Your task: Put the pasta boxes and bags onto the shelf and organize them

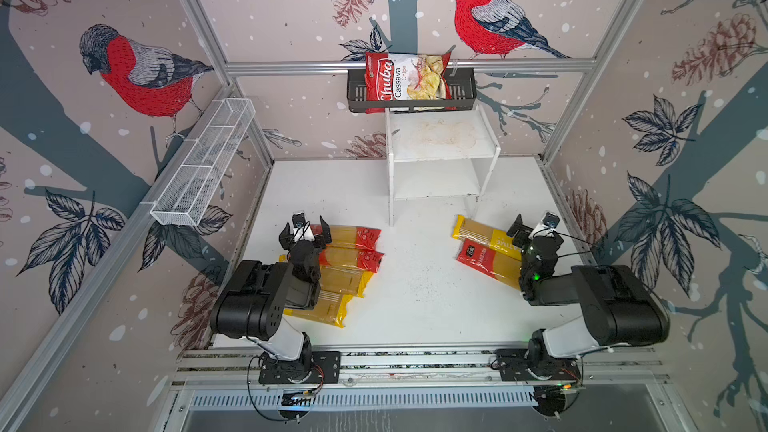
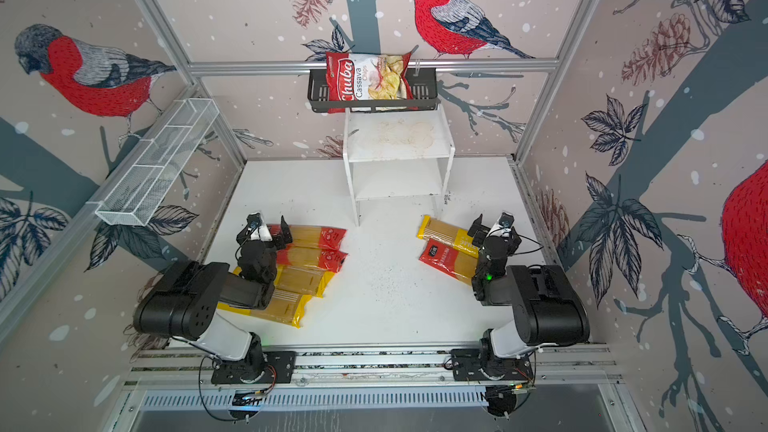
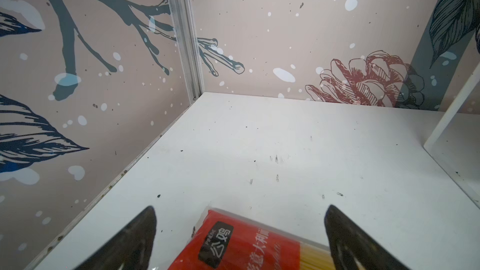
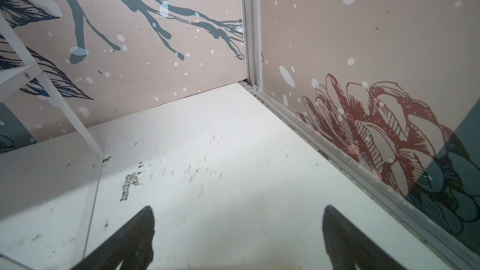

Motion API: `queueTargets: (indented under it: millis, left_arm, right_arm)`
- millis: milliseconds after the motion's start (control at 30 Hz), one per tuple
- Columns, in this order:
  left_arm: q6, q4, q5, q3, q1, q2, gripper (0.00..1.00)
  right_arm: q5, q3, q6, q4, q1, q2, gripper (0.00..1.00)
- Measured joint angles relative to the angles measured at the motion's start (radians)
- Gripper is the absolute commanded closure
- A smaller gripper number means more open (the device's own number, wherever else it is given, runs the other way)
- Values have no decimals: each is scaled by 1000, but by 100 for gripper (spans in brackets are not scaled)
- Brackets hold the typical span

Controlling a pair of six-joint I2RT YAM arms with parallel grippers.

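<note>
Wallpapered booth: red-breasted birds, pine cones and dark branches on beige panels, alu frame. White worktop [image 1: 415,317] is matte, scuffed w/ black specks.

Shelf [image 1: 440,137] stands at back centre: white, two flat boards, thin legs, brownish stain on the top board. Just above it a black perforated basket [image 1: 357,93] holds a glossy chips bag [image 1: 409,76] reading "Chuba Cassava Chips". A white wire mesh basket [image 1: 203,164] hangs on the left rail.

All pasta packs lie on the worktop: long, flat, shiny film.
- Left side, four in a row: far red pack [image 1: 361,238], near red pack [image 1: 361,260], then far yellow pack [image 1: 345,280] and near yellow pack [image 1: 326,311], partly under the left arm.
- Right side: right yellow pack [image 1: 478,232], only "…TIME" legible, touching the right red pack [image 1: 484,261] w/ small black label.

Left jaws are spread wide. In the left wrist view a red pack end shows between them, black label w/ white characters "公鸡". No contact visible.

Right jaws are spread wide too, nothing between them, bare worktop ahead.
</note>
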Motion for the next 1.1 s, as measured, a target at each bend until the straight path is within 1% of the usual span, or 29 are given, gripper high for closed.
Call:
queueTargets:
  millis: [367, 800, 1100]
  left_arm:
    - [0, 0, 1, 0, 0, 0, 1]
    - [-23, 0, -48, -3, 3, 0, 1]
    - [-24, 0, -49, -3, 3, 0, 1]
  right_arm:
    - [2, 0, 0, -1, 0, 1, 0]
    - [2, 0, 0, -1, 0, 1, 0]
    - [2, 0, 0, -1, 0, 1, 0]
